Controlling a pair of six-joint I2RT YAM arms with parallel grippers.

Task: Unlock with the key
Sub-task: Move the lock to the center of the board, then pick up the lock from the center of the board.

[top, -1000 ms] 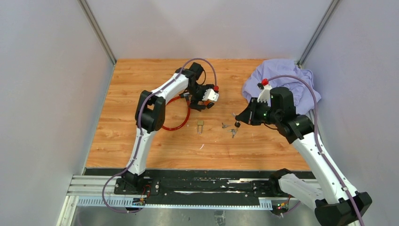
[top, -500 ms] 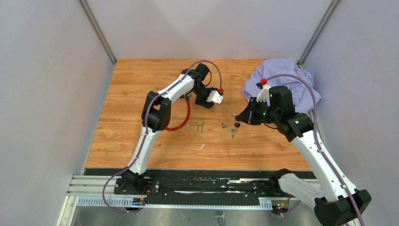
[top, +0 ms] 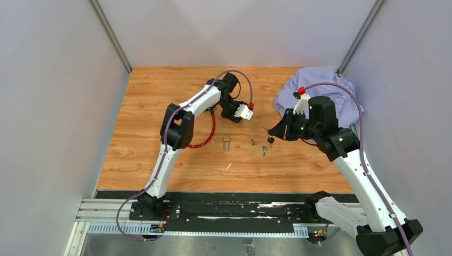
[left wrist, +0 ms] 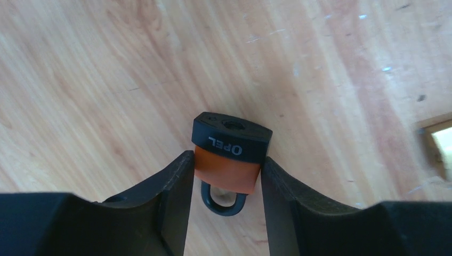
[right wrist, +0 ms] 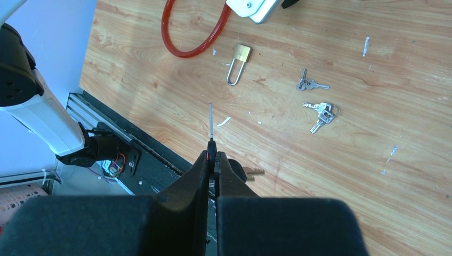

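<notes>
Left pincer (left wrist: 225, 164) clamping boxy orange-and-black padlock (left wrist: 232, 141), right pincer (right wrist: 213, 158) closed on thin metal key (right wrist: 210, 122)

Lock (left wrist: 230, 140) shackle half hidden btwn L fingers (left wrist: 170, 192); blurry obj (left wrist: 438, 140) cut off at 3 o'clock. Key (right wrist: 211, 122) head hidden btwn R fingers (right wrist: 186, 186); cable (right wrist: 187, 54) cut off at 12 o'clock.

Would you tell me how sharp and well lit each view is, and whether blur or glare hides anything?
Top view: even light, no glare, but the loose keys are too small to read. Left wrist: orange padlock sharp, its lettering legible; the near jaws dark and soft. Right wrist: table crisp; the held key shows edge-on, a thin line.
</notes>
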